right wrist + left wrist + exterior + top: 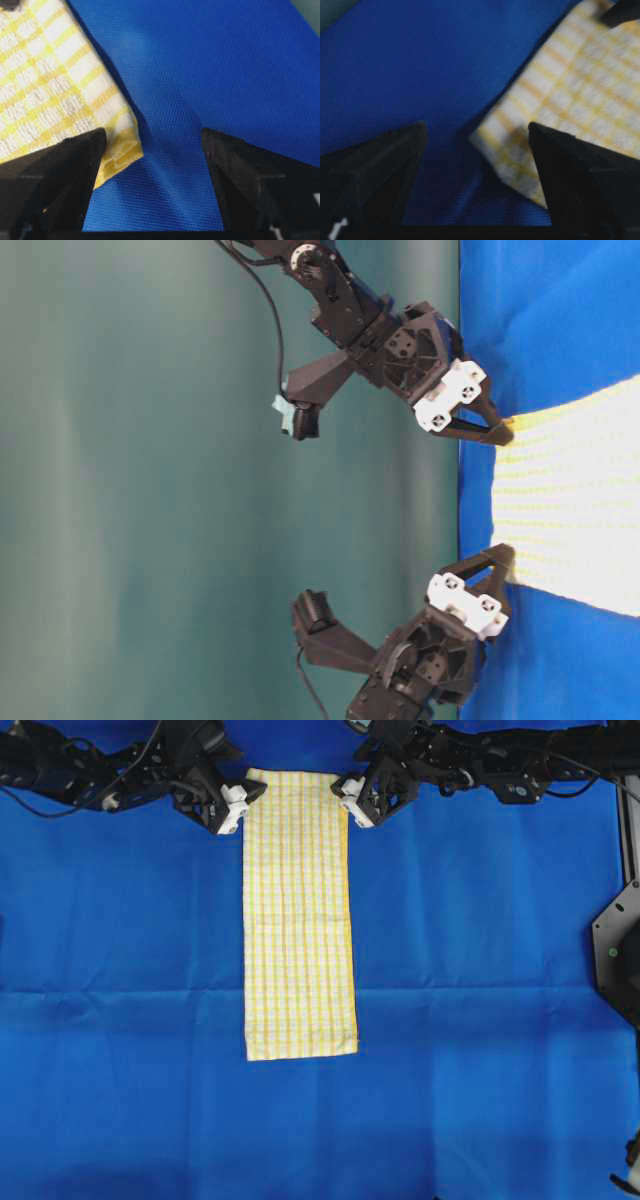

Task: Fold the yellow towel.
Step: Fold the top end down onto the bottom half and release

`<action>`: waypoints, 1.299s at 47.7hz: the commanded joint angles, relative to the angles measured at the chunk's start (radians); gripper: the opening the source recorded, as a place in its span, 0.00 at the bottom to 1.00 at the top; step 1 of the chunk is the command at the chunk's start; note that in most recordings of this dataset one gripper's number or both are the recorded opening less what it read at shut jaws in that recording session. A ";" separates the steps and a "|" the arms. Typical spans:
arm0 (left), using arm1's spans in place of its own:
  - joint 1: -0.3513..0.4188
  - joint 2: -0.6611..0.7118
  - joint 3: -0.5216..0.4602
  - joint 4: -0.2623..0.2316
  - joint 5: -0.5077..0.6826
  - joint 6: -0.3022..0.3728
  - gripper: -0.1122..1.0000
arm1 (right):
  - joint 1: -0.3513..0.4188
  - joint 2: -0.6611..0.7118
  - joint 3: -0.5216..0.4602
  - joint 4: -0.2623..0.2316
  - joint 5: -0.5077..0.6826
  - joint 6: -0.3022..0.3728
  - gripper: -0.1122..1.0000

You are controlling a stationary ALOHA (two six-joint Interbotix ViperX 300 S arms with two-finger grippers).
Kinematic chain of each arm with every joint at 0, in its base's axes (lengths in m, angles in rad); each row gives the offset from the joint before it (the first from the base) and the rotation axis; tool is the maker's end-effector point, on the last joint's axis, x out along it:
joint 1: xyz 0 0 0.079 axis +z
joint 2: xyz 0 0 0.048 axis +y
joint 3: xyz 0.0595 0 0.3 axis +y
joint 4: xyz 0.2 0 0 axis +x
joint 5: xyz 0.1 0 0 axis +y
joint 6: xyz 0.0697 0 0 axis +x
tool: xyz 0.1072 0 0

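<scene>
Straddling the far corners of the yellow towel (pixel 298 910), left gripper (pixel 243 804) and right gripper (pixel 345 799) stand with jaws wide, holding nothing. Towel lies flat on the blue cloth (pixel 120 970). Risk: closing jaws pinch the cloth underneath too, or miss a corner.

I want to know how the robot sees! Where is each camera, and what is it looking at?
Overhead: above, facing down at the yellow towel on the blue cloth; both arms show.
Table-level: low at the table's edge, turned sideways; left gripper and right gripper at the towel's end.
Left wrist: looks past its open gripper at a towel corner.
Right wrist: the same, other corner.
All views share the towel.
</scene>
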 commanded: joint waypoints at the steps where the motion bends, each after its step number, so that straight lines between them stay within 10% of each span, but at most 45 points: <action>1: 0.017 -0.006 -0.021 0.003 -0.008 -0.002 0.73 | -0.002 -0.002 -0.021 0.021 -0.005 0.002 0.75; 16: 0.021 -0.006 -0.021 0.006 -0.006 0.078 0.21 | -0.002 0.014 -0.021 0.055 -0.023 0.002 0.17; 62: -0.006 -0.189 -0.037 0.006 0.100 0.124 0.16 | 0.000 -0.163 0.023 0.066 -0.011 0.000 0.17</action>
